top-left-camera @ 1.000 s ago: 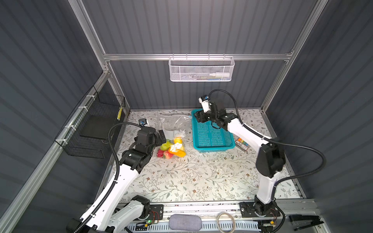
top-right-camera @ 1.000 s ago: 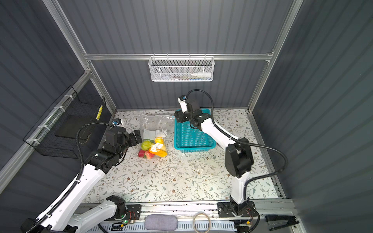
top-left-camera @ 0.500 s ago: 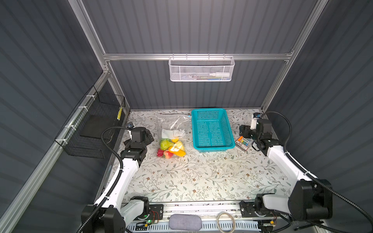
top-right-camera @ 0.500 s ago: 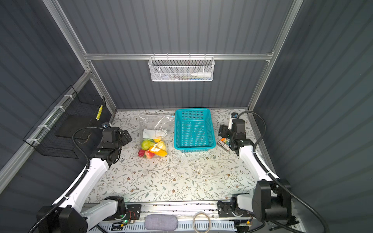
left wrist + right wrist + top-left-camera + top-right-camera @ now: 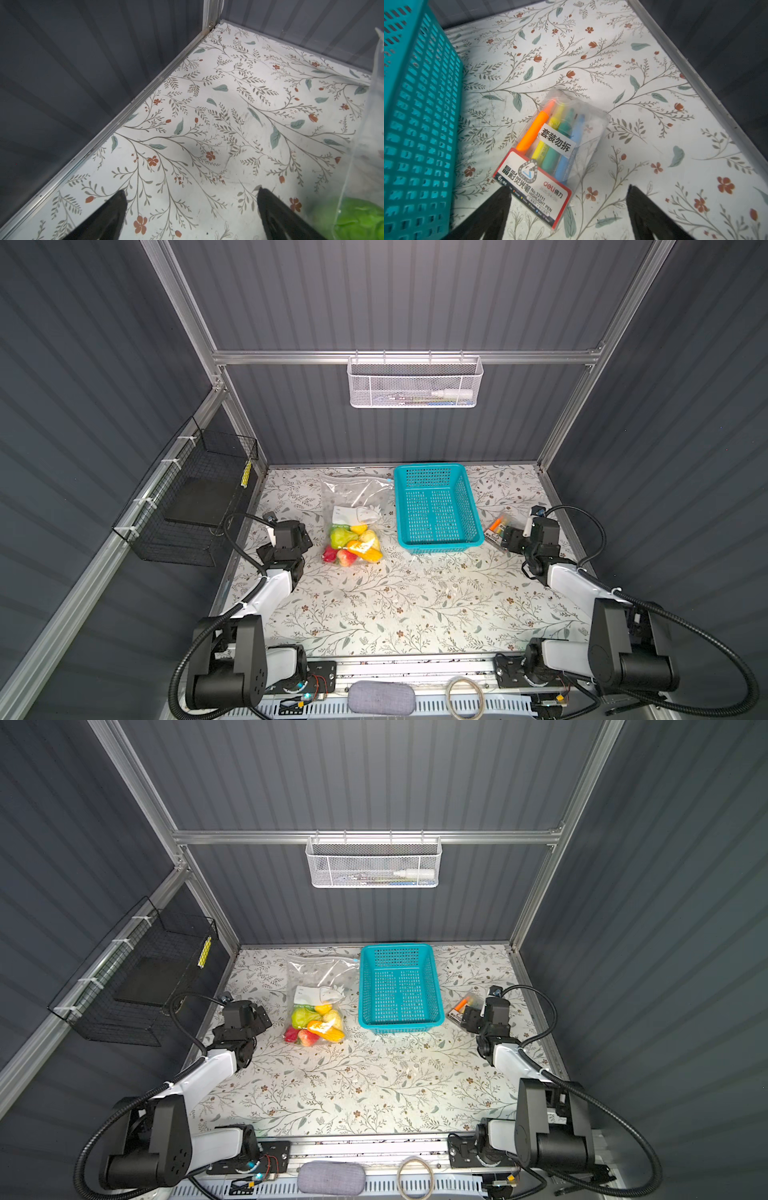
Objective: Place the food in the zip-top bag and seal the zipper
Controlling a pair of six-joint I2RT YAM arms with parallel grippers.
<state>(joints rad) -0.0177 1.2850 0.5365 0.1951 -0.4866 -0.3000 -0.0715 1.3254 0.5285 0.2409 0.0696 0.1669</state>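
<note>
Clear zip-top bag [image 5: 358,502], food [image 5: 353,545] half-veiled inside, zipper [image 5: 360,477] faint, left gripper [image 5: 191,189], right gripper [image 5: 569,187] spread, empty

Boxed in on three sides by dark grey ribbed walls [image 5: 415,302], edged with aluminium rails [image 5: 291,357]. Carries a white mesh basket [image 5: 415,389] on the back rail and a black wire basket [image 5: 195,506] on the left wall. Shows a pale floral counter [image 5: 395,605] below, brightly and evenly lit

We see a lab robot cell: grey ribbed panel walls [image 5: 374,302] on an aluminium frame [image 5: 407,357], a left arm [image 5: 274,589] and right arm [image 5: 573,585] bolted at the table's [image 5: 395,605] near edge.
</note>
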